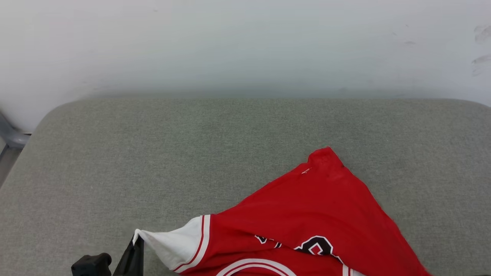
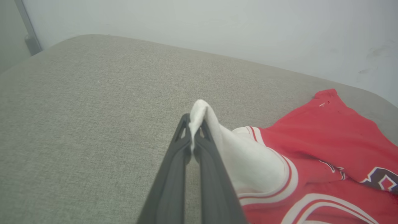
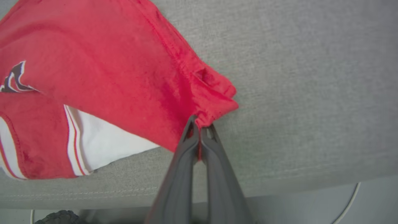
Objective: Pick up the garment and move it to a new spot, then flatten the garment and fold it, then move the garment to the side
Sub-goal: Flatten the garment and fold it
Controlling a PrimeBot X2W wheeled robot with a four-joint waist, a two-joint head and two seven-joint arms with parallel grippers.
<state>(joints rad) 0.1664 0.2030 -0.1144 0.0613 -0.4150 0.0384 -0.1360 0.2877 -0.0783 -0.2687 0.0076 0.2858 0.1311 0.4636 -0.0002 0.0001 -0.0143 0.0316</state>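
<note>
Grey padded surface carries the shirt at its near edge; left end effector pinches a white sleeve, right end effector a red corner: best draw both apart evenly, fabric taut

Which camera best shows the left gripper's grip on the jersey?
Left wrist view: the left gripper pinches the garment by its white sleeve. Head view crops that gripper at the bottom edge; right wrist view shows the right gripper pinching a red corner.
</note>
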